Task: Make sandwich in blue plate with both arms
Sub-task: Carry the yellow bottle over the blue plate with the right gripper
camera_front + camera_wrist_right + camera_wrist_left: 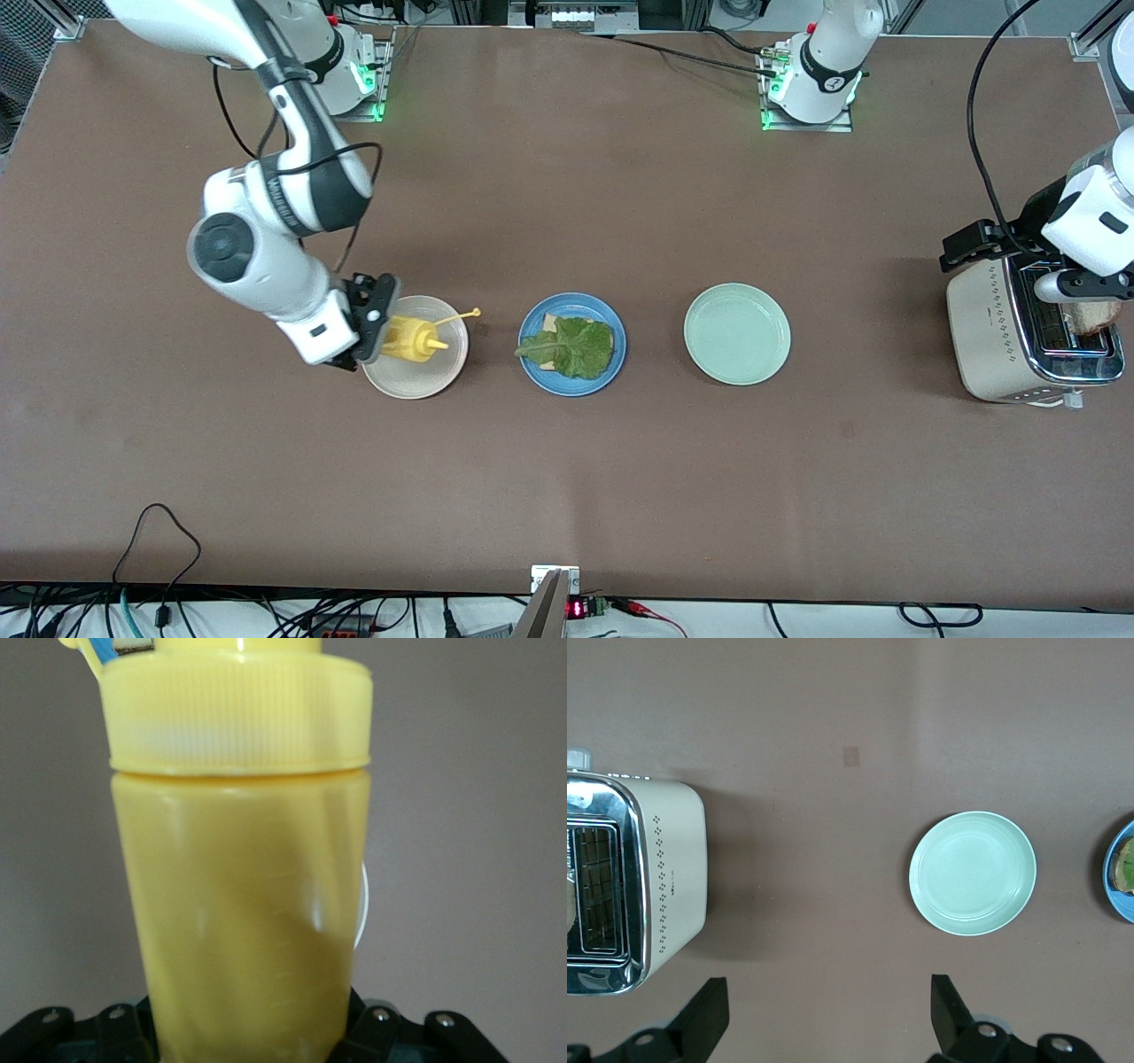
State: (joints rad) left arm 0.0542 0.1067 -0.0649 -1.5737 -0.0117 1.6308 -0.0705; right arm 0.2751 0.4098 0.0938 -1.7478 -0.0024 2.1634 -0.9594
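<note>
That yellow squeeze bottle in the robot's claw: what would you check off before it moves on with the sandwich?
1. Grip on the yellow squeeze bottle: ok, the right gripper is closed around its body, over the cream plate.
2. Bottle cap: ok, it looks flipped open, with the nozzle showing.
3. Base ready on the blue plate: ok, a lettuce leaf lies on a bread slice.
4. Top slice: not ok, bread still sits in the toaster.
5. Left gripper: ok, open above the toaster.
6. Mint-green plate: ok, out of the bottle's way.
</note>
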